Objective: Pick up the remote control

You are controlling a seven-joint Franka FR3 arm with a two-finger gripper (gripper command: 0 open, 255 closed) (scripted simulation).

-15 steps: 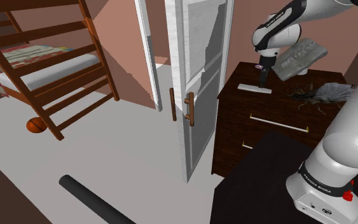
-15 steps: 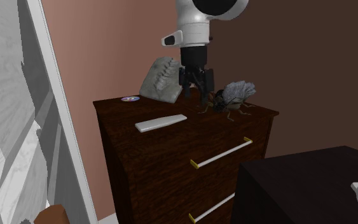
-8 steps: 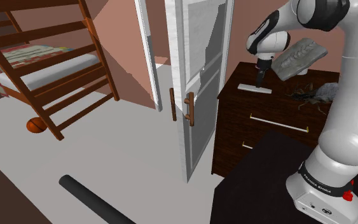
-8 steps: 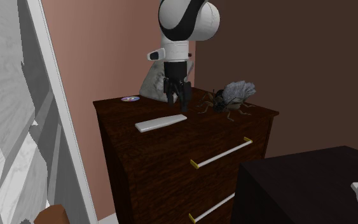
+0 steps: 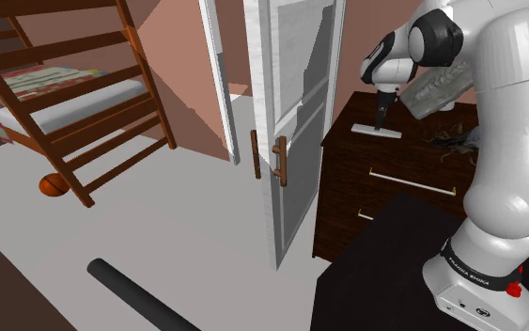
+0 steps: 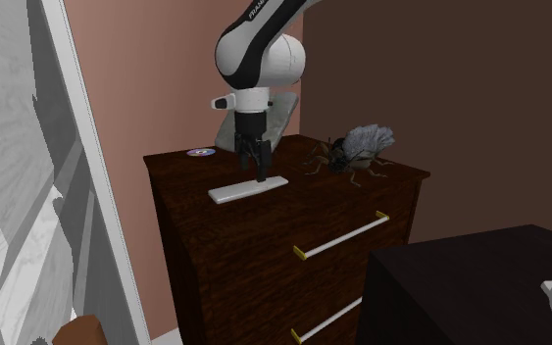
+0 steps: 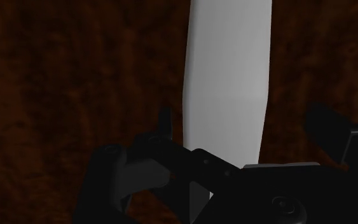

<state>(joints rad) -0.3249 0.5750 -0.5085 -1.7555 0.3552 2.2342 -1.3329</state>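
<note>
The remote control is a flat white slab lying on top of a dark wooden dresser, near its front edge. In the shoulder view the remote lies at the dresser's left part. My gripper points straight down just above the remote's right end in the second exterior view, and in the shoulder view the gripper hangs over it. In the wrist view the gripper is open. Its fingertips stand on either side of the white remote without touching it.
A grey ridged slab leans on the wall behind the gripper. A large insect figure with grey wings and a small round disc share the dresser top. A white door, a bunk bed and a ball stand further off.
The gripper has travelled from beside the insect figure toward the second exterior view's left and come down over the remote. Its fingers stayed apart.
</note>
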